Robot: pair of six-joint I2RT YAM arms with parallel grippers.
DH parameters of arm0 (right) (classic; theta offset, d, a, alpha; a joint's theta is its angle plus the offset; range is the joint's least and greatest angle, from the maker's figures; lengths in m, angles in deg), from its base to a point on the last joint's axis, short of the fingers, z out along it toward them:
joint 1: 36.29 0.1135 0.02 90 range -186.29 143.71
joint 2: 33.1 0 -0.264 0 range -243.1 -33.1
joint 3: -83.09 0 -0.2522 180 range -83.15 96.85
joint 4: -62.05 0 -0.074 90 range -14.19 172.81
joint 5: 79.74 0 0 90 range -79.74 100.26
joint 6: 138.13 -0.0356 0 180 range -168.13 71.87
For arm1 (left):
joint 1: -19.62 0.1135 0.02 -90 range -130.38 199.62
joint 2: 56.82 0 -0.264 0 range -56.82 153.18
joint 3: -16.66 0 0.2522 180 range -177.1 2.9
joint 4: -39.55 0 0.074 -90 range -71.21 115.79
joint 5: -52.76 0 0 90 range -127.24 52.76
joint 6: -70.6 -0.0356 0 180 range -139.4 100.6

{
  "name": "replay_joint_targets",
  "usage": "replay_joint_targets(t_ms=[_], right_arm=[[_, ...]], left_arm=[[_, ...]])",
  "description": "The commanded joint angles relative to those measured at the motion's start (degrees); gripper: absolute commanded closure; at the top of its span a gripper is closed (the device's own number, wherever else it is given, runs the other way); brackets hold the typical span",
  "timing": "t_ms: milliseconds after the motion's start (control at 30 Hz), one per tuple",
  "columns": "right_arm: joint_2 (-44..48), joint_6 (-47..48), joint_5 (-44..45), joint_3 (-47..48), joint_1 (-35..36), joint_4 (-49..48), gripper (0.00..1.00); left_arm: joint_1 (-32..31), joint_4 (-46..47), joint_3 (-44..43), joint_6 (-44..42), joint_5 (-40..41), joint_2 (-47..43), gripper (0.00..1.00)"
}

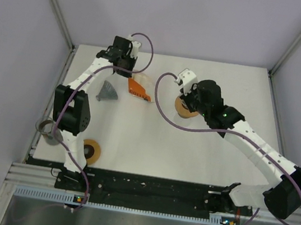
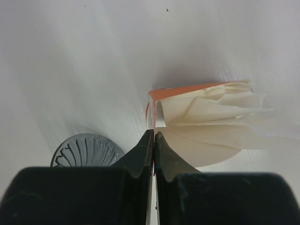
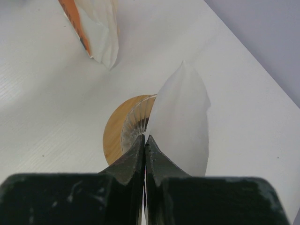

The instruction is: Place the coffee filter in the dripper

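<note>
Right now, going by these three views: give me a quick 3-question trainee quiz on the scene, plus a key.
1. Multiple choice. What does the right gripper pinch?
A) a spoon
B) a white paper filter
C) nothing

2. True or false: the left gripper is open.

3. Fill in: in the right wrist view, the glass dripper sits on a round ___ base.

Key
1. B.
2. False. Its jaws are shut on the edge of the orange packet of filters.
3. Wooden.
</note>
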Motion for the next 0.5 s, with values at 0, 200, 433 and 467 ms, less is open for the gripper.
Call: replay_joint_targets(t_ms=[0, 200, 433, 467], right_arm=[[0.0, 0.8, -1.6, -0.1, -0.6, -2.5, 1.00], [-0.5, 0.0, -1.5, 0.4, -0.6, -1.4, 0.73], [0.3, -2.2, -5.0, 3.1, -0.5, -0.8, 0.62], [0.2, -2.4, -5.1, 3.4, -0.5, -0.5, 0.61]], left_arm=[[0.0, 1.5, -0.7, 0.0, -2.1, -1.5, 0.90], [0.0, -0.7, -2.6, 0.7, -4.8, -2.2, 0.74], [0.0, -1.9, -3.6, 1.1, -6.4, -3.1, 0.69], [0.0, -1.9, -3.7, 1.0, -6.3, -3.2, 0.68]])
